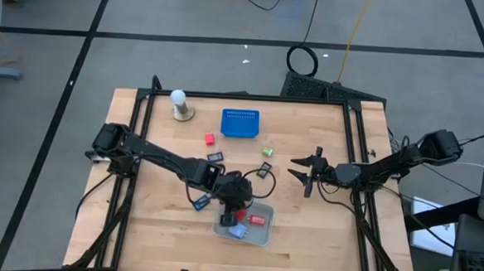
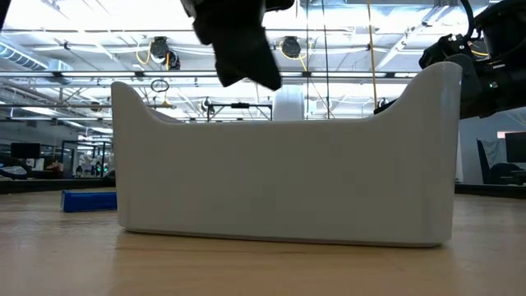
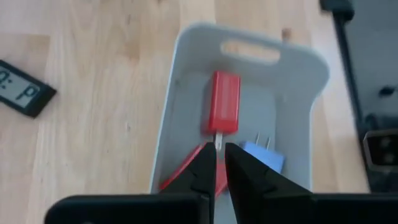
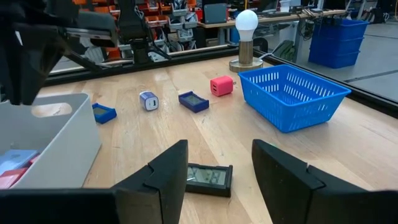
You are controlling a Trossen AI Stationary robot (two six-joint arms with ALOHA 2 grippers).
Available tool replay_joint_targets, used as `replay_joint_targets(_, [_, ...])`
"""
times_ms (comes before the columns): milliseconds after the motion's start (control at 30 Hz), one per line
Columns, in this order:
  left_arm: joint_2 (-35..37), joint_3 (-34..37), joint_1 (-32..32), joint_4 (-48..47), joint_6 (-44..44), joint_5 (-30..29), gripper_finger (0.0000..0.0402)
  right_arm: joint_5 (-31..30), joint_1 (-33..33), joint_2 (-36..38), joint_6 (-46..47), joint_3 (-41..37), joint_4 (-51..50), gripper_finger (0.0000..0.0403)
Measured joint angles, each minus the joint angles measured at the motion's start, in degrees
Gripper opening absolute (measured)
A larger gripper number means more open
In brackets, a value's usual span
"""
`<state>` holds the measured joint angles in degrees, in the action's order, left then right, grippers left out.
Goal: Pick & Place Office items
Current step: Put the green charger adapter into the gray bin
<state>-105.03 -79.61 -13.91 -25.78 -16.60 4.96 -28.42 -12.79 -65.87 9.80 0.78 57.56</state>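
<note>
My left gripper [image 1: 236,210] [image 3: 219,163] hovers over the grey tray [image 1: 263,236] [image 3: 180,74], its fingers together except for a thin slit, with nothing seen between them. In the tray lie a red charger [image 3: 224,102] with a metal prong, a tilted red piece [image 3: 181,173] and a blue charger [image 3: 264,158]. My right gripper [image 1: 300,173] [image 4: 219,149] is open, low over the table, just to the right of a black display piece [image 4: 208,177]. Loose pieces lie flat on the wood: red [image 1: 210,138], black [image 1: 215,156], green [image 1: 267,152], blue [image 1: 200,202].
A blue perforated basket [image 1: 240,123] [image 4: 292,96] and a white bulb on a round stand [image 1: 178,103] [image 4: 246,22] stand near the far edge. The tray's wall [image 2: 279,181] fills the low view. Bare wood lies near the table's left and right edges.
</note>
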Motion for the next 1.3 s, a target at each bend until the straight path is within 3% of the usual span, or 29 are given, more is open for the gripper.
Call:
replay_joint_targets(200, [0.00,0.00,0.19,6.68,-5.05,-0.01,0.0073,0.00,0.01,0.00,-0.02,0.00,0.02,0.0171])
replay_joint_targets(600, [0.00,0.00,0.26,14.29,-4.94,-0.08,0.0129,0.00,0.00,0.00,-0.01,-0.01,0.01,0.0171])
replay_joint_targets(767, [0.02,0.00,0.64,17.92,-6.15,-1.97,0.0141,0.00,-0.01,0.00,0.00,-0.02,0.00,0.0171])
replay_joint_targets(1033, [0.02,0.00,2.14,22.46,-18.16,-3.53,0.0145,0.00,0.00,0.00,-0.02,0.00,0.36,0.0171])
replay_joint_targets(1300, [0.02,0.00,2.98,22.90,-19.95,-3.36,0.0145,0.12,-0.01,0.04,3.98,-0.01,2.53,0.0171])
